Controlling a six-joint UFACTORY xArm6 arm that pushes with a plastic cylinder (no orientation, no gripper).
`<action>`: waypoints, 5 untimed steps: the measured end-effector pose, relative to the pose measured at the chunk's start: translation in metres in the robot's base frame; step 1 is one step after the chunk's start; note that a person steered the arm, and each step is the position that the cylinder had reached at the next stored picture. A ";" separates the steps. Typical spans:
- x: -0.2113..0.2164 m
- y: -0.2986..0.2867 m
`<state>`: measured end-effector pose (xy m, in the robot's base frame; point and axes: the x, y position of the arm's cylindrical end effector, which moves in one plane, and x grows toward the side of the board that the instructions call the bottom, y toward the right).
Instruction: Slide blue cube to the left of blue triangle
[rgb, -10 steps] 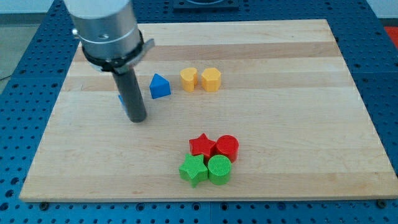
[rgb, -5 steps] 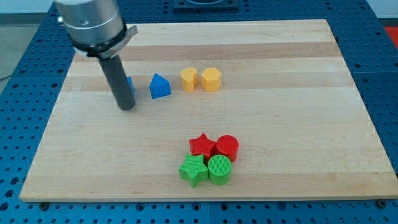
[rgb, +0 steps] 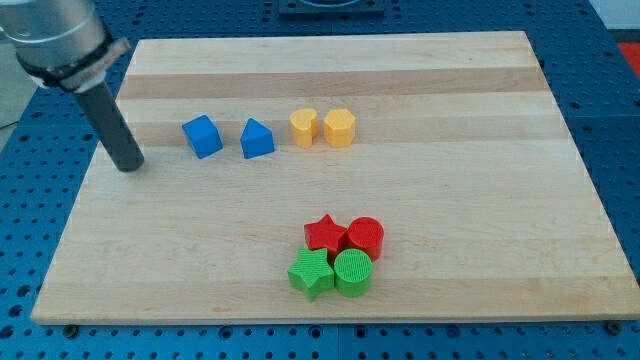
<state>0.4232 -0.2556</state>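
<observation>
The blue cube (rgb: 202, 136) sits on the wooden board (rgb: 450, 200) just left of the blue triangle (rgb: 257, 138), with a small gap between them. Both lie in a row with two yellow blocks. My tip (rgb: 128, 166) rests on the board at the view's left, well left of the blue cube and apart from it.
A yellow cylinder-like block (rgb: 304, 127) and a yellow hexagon (rgb: 339, 128) stand right of the blue triangle. A red star (rgb: 324, 234), red cylinder (rgb: 365, 238), green star (rgb: 311, 273) and green cylinder (rgb: 353, 273) cluster near the view's bottom.
My tip has moved left, away from the blue cube, toward the board's left edge. The blue cube, earlier hidden behind the rod, now shows fully.
</observation>
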 end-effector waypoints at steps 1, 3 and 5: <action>-0.030 0.009; -0.034 0.090; -0.017 0.021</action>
